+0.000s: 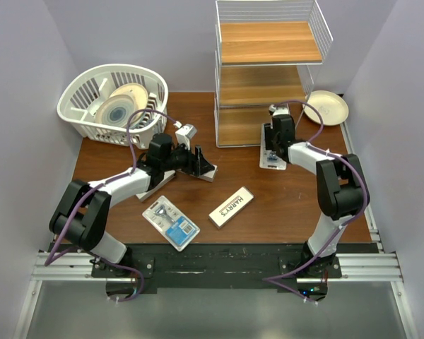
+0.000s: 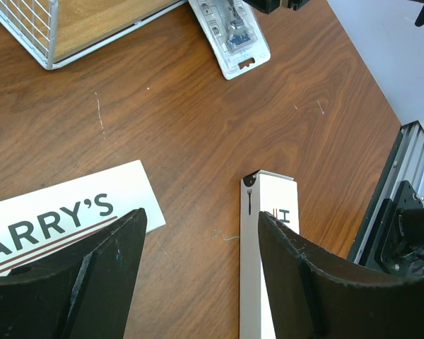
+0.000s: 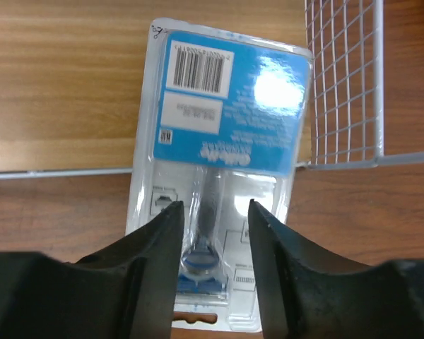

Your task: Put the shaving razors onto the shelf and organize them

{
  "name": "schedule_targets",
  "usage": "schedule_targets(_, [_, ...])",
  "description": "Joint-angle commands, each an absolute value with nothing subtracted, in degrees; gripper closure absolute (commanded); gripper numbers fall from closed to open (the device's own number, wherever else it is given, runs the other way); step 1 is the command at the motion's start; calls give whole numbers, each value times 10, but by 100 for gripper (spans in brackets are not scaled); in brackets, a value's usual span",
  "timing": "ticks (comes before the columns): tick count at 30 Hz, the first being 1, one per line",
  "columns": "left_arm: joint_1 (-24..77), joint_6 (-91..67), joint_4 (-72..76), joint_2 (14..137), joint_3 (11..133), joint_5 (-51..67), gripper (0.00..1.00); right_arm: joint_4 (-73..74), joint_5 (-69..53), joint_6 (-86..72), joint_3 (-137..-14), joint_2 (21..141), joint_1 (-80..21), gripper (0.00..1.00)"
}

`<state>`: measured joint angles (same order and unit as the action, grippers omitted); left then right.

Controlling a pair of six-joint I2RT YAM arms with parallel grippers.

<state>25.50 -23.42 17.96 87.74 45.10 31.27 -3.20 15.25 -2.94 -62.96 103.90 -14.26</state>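
The shelf [image 1: 268, 42] stands at the back centre. One blister pack [image 3: 222, 120] lies with its far end over the shelf's bottom front wire [image 3: 56, 173]. My right gripper [image 3: 212, 208] is open just above it, fingers either side of the razor bulge; it also shows in the top view [image 1: 274, 145]. A second blister pack [image 1: 171, 222] lies near the front. My left gripper [image 2: 201, 222] is open and empty over bare table between two HARRY'S boxes [image 2: 63, 212] [image 2: 267, 247]. From above, boxes lie at mid-table [image 1: 232, 206], by the left gripper [image 1: 210, 175] and under the left forearm [image 1: 155, 189].
A white slatted basket [image 1: 81, 116] holding round plates stands at the back left. A cream plate [image 1: 326, 107] lies right of the shelf. The metal rail [image 1: 212, 265] runs along the table's near edge. Purple walls close in both sides.
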Motion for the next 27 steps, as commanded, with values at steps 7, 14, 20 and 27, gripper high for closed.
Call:
schedule_targets(7, [250, -227, 207, 868, 452, 317, 30, 24, 7, 122, -592, 903, -143, 51])
schedule_targets(14, [250, -229, 212, 859, 437, 316, 30, 112, -70, 338, -540, 871, -144, 91])
schedule_targets(20, [248, -231, 221, 850, 418, 315, 30, 142, -59, 395, -562, 924, -143, 100])
schedule_targets(27, [245, -230, 221, 846, 410, 314, 30, 121, -37, 453, -598, 983, -144, 100])
